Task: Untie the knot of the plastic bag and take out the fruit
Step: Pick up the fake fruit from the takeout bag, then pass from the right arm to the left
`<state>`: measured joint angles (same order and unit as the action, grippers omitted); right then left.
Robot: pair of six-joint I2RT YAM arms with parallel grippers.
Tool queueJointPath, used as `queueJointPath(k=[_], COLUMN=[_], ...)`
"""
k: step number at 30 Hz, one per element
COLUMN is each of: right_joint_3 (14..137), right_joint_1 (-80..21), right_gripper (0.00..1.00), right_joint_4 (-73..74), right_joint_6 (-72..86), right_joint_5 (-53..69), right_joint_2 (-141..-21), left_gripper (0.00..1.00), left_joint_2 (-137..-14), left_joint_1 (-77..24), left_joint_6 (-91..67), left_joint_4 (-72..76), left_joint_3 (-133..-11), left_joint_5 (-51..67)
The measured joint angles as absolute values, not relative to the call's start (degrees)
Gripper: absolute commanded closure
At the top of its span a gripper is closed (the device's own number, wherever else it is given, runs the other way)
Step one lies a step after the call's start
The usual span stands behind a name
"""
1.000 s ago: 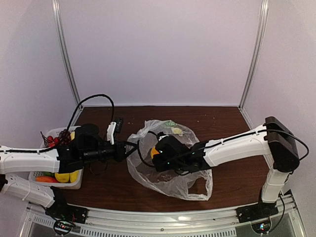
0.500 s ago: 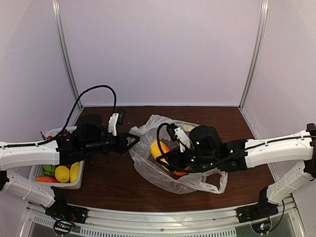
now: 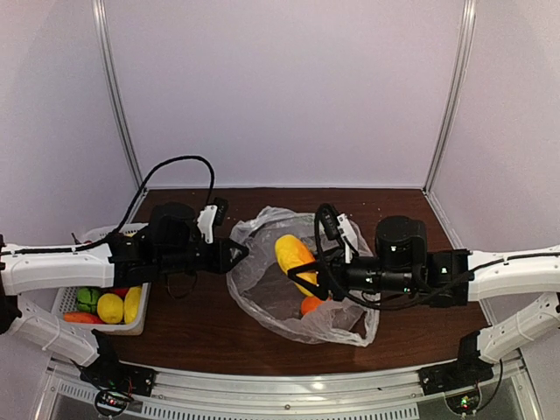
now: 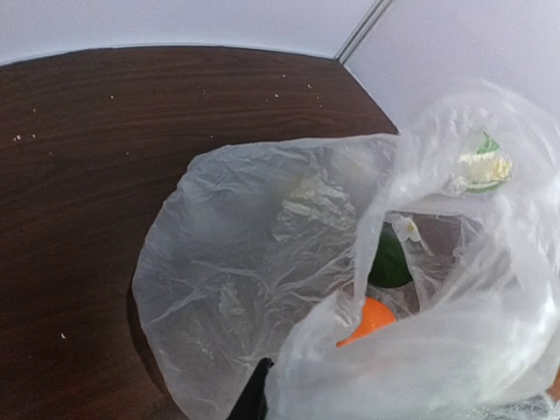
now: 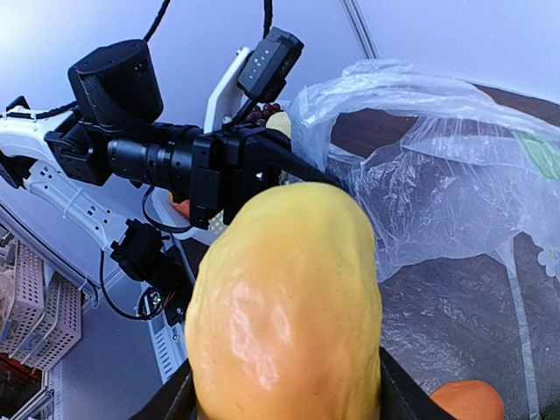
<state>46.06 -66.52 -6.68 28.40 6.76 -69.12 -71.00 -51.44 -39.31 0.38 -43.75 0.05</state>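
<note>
Brown table [image 3: 420,210], right gripper [image 3: 306,273] clasping mango [image 3: 289,249] (yellow)

Overhead looks down from behind; wrist views share the plastic bag [image 4: 236,280]

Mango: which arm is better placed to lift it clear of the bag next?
Right. The right fingers grip the mango, held above the plastic bag's open mouth. The left fingers are at the bag's rim, among plastic, with no fruit visibly held.
</note>
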Motion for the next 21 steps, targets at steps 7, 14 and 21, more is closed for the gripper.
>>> queueJointPath(k=[7,14,21], right_joint_3=[46.06,46.65,49.78], right_joint_1=[-66.52,-66.76,-67.07], right_gripper=[0.48,0.48,0.48], right_joint_4=[-8.1,-8.4,-8.36], right_joint_6=[28.21,26.52,23.73], right_joint_5=[6.66,4.89,0.93], right_joint_2=[-66.52,-65.78,-66.0], left_gripper=[0.17,0.15,0.15], left_joint_2=[-68.16,-60.01,-59.46], left_joint_1=[-51.44,-51.44,-51.44], left_joint_6=[-37.67,-34.35,-35.18], left_joint_4=[-3.75,-8.84,-5.39], left_joint_3=[-45.98,-50.72,-57.67], left_joint_5=[-1.17,-1.87,8.67])
